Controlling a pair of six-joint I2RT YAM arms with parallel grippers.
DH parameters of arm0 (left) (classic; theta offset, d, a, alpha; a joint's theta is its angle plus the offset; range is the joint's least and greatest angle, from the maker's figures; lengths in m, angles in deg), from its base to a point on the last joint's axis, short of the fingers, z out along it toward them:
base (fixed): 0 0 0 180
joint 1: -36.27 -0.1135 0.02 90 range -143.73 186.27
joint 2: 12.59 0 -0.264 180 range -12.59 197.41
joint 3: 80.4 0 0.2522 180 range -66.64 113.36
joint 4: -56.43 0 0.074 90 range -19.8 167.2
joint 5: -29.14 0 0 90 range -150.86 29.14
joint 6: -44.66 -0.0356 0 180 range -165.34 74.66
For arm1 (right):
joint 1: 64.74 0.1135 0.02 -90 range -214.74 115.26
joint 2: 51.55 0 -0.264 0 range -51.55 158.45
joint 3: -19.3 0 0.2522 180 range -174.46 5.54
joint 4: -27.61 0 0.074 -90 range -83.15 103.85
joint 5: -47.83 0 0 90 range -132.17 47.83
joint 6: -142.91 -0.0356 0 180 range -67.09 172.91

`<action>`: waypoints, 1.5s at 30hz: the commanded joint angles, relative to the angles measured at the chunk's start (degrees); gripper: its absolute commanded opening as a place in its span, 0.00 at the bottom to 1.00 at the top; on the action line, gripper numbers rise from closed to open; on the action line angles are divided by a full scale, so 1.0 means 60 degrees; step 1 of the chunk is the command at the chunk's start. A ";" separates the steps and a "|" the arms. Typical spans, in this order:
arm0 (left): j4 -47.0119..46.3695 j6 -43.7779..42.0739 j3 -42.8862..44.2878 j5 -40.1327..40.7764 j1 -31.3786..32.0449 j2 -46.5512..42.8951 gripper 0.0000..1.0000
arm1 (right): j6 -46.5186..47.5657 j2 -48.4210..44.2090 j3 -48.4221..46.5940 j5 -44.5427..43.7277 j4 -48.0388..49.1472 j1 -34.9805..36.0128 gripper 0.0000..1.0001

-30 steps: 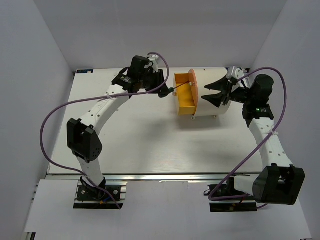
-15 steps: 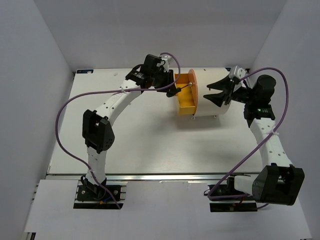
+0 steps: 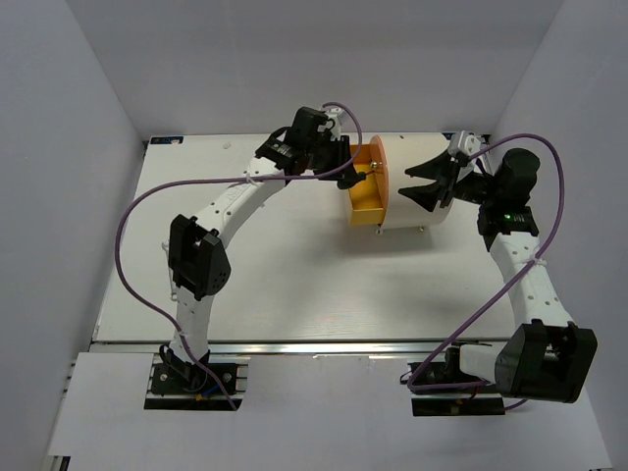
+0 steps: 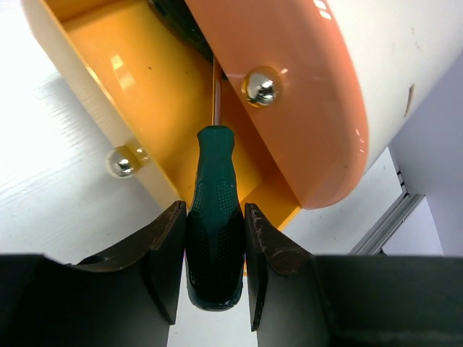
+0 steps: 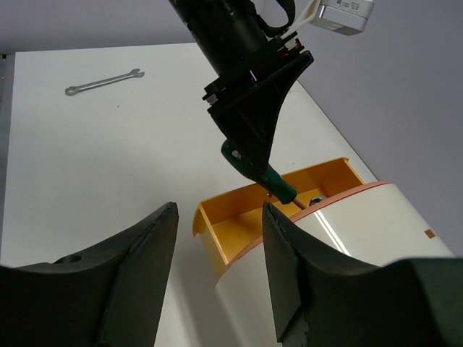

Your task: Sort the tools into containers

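Nearing orange drawer [image 4: 137, 87], left fingers [image 4: 163, 256] clamping screwdriver [image 4: 213, 231] (tip seemingly inside)

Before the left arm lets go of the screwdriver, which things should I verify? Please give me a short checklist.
1. Grip: the left pincer clamps the green-handled screwdriver from both sides. Ok.
2. Container open: the orange box-shaped drawer stands out of the large white drum. Ok.
3. Aim: the thin metal shaft points into the drawer. Ok.
4. Tip free of the orange round face: its end is hidden beside the face. Cannot tell.
5. Right pincer: open, empty, apart from the left one. Ok.
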 commanded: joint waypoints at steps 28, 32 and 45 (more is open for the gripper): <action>0.0283 0.0422 0.1069 0.1751 0.0959 -0.0087 0.59 | -0.0128 -0.0160 0.0170 0.0407 0.0360 -0.0059 0.56; 0.0518 0.0393 0.0734 0.3020 0.0915 -0.0934 0.27 | -0.0084 -0.0277 0.0112 0.0510 0.0360 -0.0059 0.50; -0.2541 0.3029 -0.5039 0.0728 -0.1414 -0.2902 0.54 | -0.3863 0.1185 -0.2757 -0.7325 -0.2227 -0.0102 0.55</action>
